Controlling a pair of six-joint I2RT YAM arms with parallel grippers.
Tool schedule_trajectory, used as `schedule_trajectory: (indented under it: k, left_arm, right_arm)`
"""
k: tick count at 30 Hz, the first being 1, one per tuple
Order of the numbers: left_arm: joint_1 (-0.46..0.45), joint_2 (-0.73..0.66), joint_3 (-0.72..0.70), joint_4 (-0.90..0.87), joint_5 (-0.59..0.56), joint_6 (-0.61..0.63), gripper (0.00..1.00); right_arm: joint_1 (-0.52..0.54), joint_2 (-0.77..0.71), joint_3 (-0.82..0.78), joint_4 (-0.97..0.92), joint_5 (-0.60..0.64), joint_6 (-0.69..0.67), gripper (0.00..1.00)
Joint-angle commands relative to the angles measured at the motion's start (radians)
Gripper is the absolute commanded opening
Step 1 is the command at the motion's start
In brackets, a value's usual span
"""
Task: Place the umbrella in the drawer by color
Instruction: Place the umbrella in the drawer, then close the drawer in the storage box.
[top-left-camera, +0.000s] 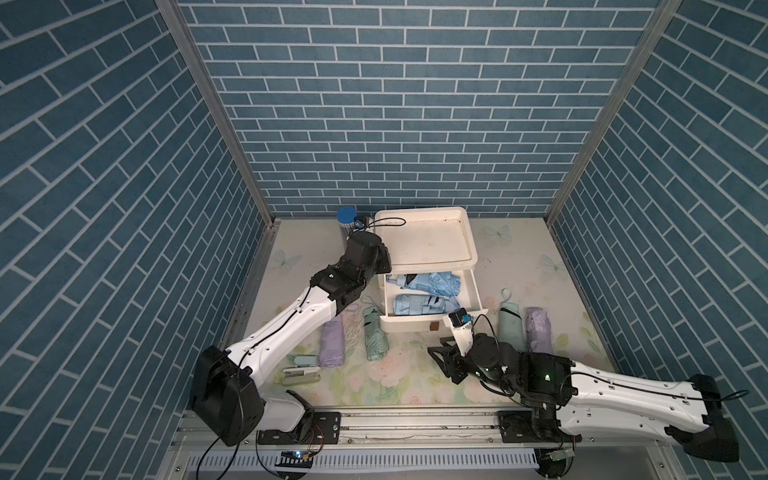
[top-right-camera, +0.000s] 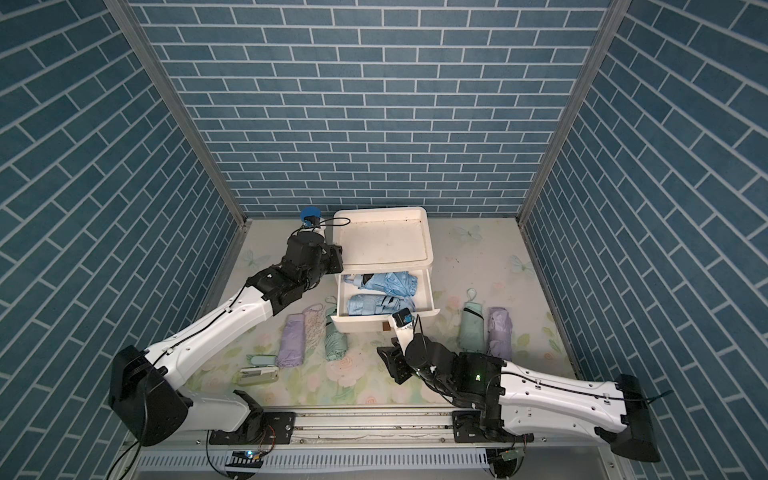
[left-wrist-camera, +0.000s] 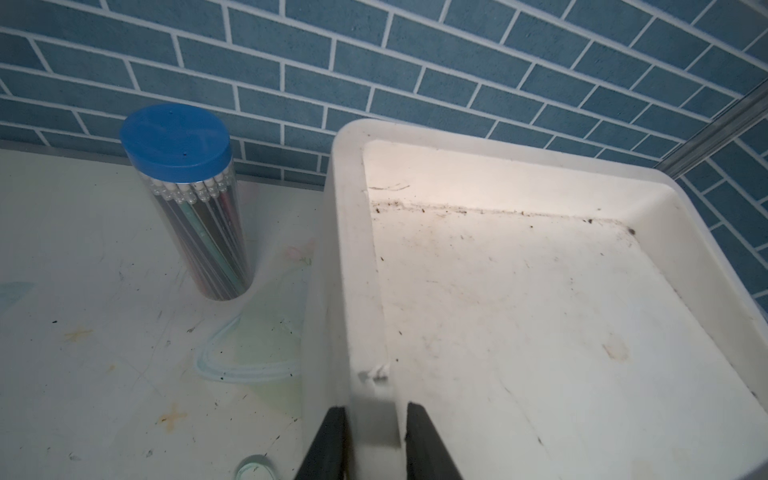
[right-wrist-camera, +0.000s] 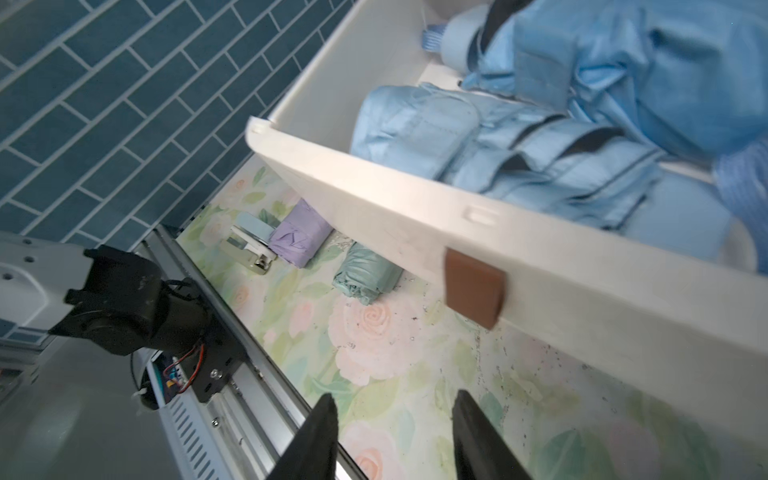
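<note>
— Two blue umbrellas (top-left-camera: 419, 305) in the open drawer (right-wrist-camera: 582, 299), just beyond the tips of the right claw (right-wrist-camera: 395, 395). Four more out on the counter (top-left-camera: 415, 374): green umbrella (top-left-camera: 510, 326) and lilac umbrella (top-left-camera: 539, 332) close by that claw's outer side, another green one (top-left-camera: 376, 336) and another lilac one (top-left-camera: 332, 345) well off its inner side, nearer the left claw (left-wrist-camera: 374, 409).

— State of the right claw?

— Half spread, gripping nothing, aimed at the brown handle (right-wrist-camera: 473, 286) on the drawer front but short of touching.

— And the left claw?

— Narrow, pinched on the top rim of the cabinet (left-wrist-camera: 353, 249), fingers (left-wrist-camera: 328, 444) on either face of that wall. Bracing the unit, most likely.

— Likely trouble from here?

— Probably a push to close the white drawer next. Could jam: loose blue cloth bunched high at the far end, apt to catch under the cabinet top. Could also shove the whole cabinet backward, given a weak pinch on that smooth rim.

— Anything in the way?

— Nothing between right claw and handle. Pencil tube (left-wrist-camera: 195, 216) upright just outside the left claw, easy to tip on withdrawal. Patterned bundle (top-left-camera: 353, 328) wedged between the far green and lilac ones: pouch or umbrella, hard to tell from above. Stapler (top-left-camera: 301, 376) farther out, harmless.
</note>
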Motion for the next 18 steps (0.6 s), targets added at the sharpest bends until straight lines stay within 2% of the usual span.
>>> schedule_trajectory:
  k: [1,3,8,10,13,18]
  left_arm:
    - [0.003,0.008,0.013,0.005,0.050,0.045,0.21]
    - [0.004,0.013,0.012,0.004,0.060,0.047,0.16]
    - [0.004,0.014,0.014,0.008,0.086,0.011,0.15]
    - [0.000,0.017,0.010,0.007,0.091,-0.020,0.12]
    - [-0.011,0.020,0.004,0.001,0.063,-0.089,0.00]
    - [-0.064,0.033,-0.006,0.013,-0.011,-0.194,0.00]
  right_arm:
    - [0.008,0.018,-0.021,0.163,0.137,0.070,0.49]
    - [0.006,0.048,-0.017,0.183,0.157,0.066,0.51]
    - [0.007,0.134,0.026,0.193,0.189,0.056,0.53]
    - [0.006,0.156,0.048,0.163,0.229,0.067,0.52]
    - [-0.001,0.159,0.067,0.128,0.265,0.071,0.50]
    - [-0.054,0.129,0.065,0.101,0.239,0.079,0.49]
